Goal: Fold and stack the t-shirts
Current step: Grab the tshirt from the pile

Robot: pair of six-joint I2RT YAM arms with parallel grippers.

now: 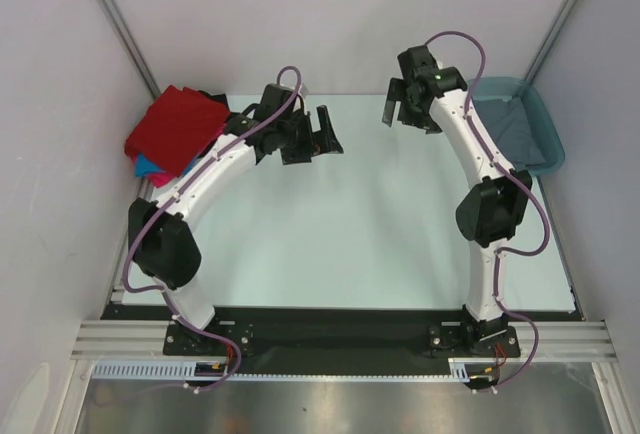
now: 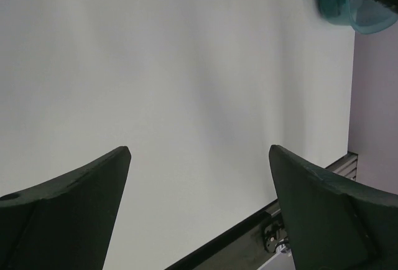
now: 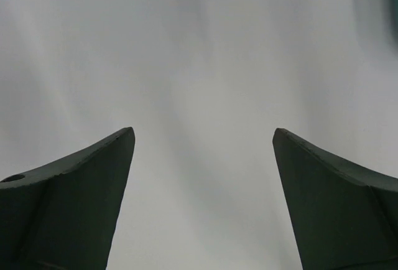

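Both claws hang empty over the pale table (image 1: 350, 244), each with its jaws spread wide. The left gripper (image 1: 318, 140) points away from a stack of folded t-shirts (image 1: 178, 126), which lies behind its wrist at the far left corner. Red is on top, bright blue and pink edges show beneath, and there is possibly a black one at the back. To the right of the right gripper (image 1: 396, 104) sits the teal tub (image 1: 548, 124), with the slate grey-blue t-shirt (image 1: 510, 139) lying inside it.
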